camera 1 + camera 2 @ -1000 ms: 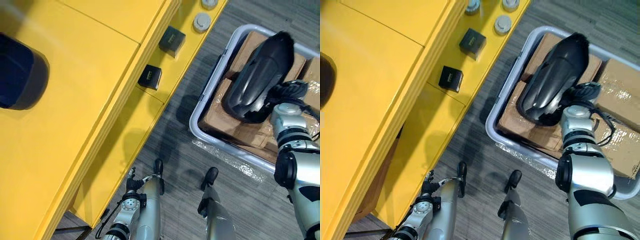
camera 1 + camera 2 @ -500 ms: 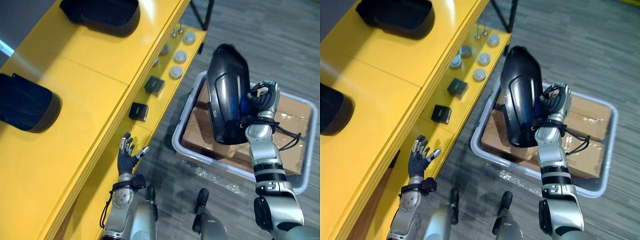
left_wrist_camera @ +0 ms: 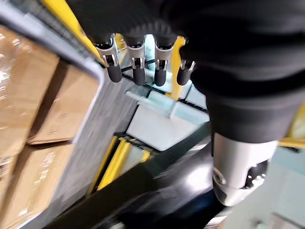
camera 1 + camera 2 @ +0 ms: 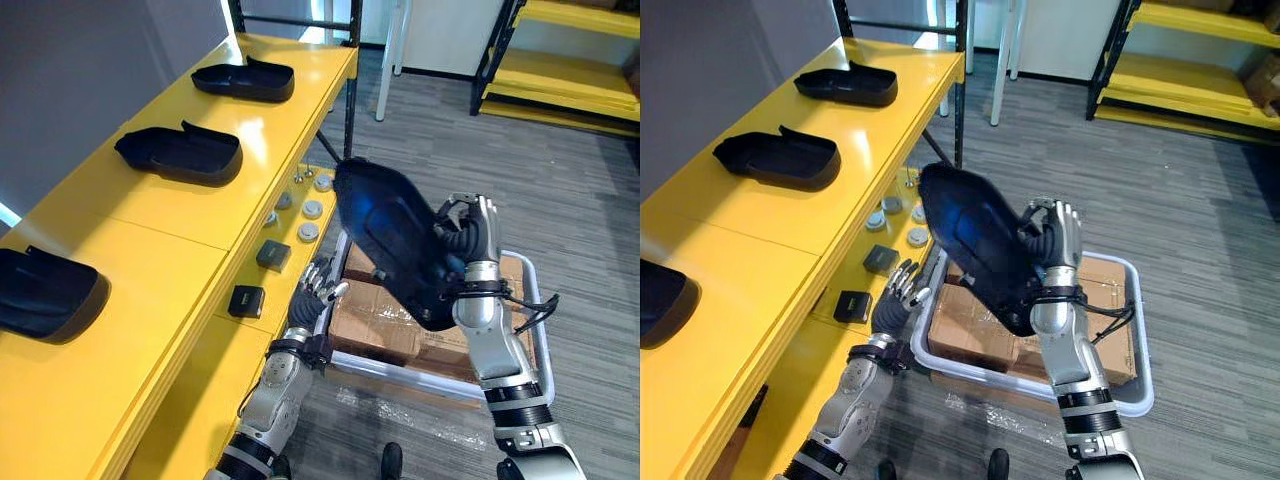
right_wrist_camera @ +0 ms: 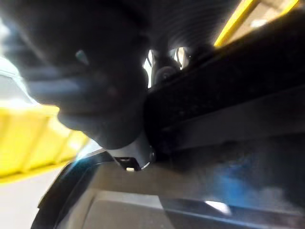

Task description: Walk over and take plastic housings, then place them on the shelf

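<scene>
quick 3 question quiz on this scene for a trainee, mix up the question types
1. True or false: the right hand has its fingers curled round the held housing.
2. How many shelf housings lie on top of the yellow shelf? A) one B) three C) five
3. Fill in the blank: the left hand, beside the grey bin, is ____ and holds nothing.

Key: 1 true; 2 B; 3 open
</scene>
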